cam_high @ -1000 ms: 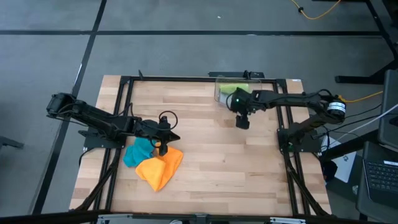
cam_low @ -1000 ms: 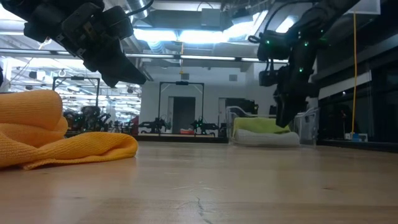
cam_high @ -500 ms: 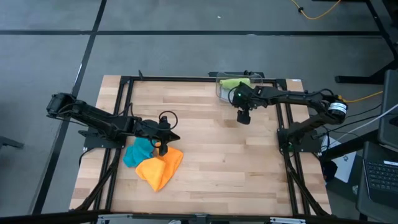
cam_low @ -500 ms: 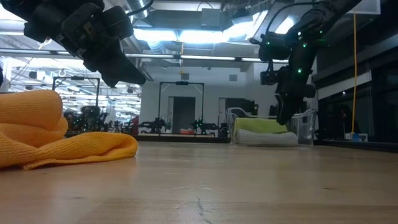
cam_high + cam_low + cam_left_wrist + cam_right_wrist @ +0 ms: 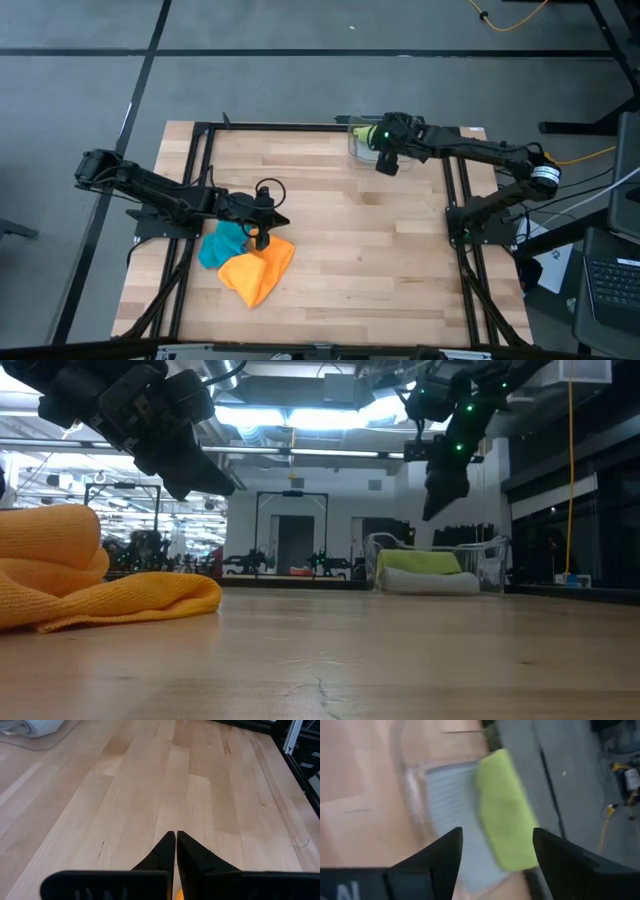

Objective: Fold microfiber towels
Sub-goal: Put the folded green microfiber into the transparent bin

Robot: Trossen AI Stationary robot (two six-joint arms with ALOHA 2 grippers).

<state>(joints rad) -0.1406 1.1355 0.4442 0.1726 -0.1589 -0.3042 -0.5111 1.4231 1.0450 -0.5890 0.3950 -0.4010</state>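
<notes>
Green-lit right tool (image 5: 386, 165), fingers apart, has risen over the bin (image 5: 362, 140); left tool (image 5: 262, 236) stays pinched together.

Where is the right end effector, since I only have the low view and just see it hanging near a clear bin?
Observer: The right end effector hovers over the clear bin at the table's far edge, open.
Operator: What's in the bin?
Observer: A lime green towel lies partly on a light grey towel.
Operator: And the left one?
Observer: The left end effector is shut, over the teal towel and orange towel.
</notes>
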